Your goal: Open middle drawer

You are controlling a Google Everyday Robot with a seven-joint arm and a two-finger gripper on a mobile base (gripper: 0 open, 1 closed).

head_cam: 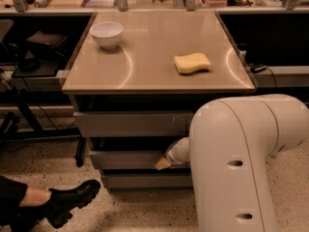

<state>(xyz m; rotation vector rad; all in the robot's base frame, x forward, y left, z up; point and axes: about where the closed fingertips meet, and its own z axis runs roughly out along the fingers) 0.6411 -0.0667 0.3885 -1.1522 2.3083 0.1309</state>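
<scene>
Gripper (163,163) at top lip of middle drawer (124,159), right of centre; grip state I can't tell (arm (241,153) hides most). Drawer front runs left-right under table (145,71); I'd pull toward camera.

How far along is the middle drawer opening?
Done: the arm is lowered and the gripper is at the middle drawer, by the upper edge of its front. In hand: making contact there; the view does not show whether it has a hold. Left: apparently the whole pull, since only a dark gap shows above its front.
</scene>
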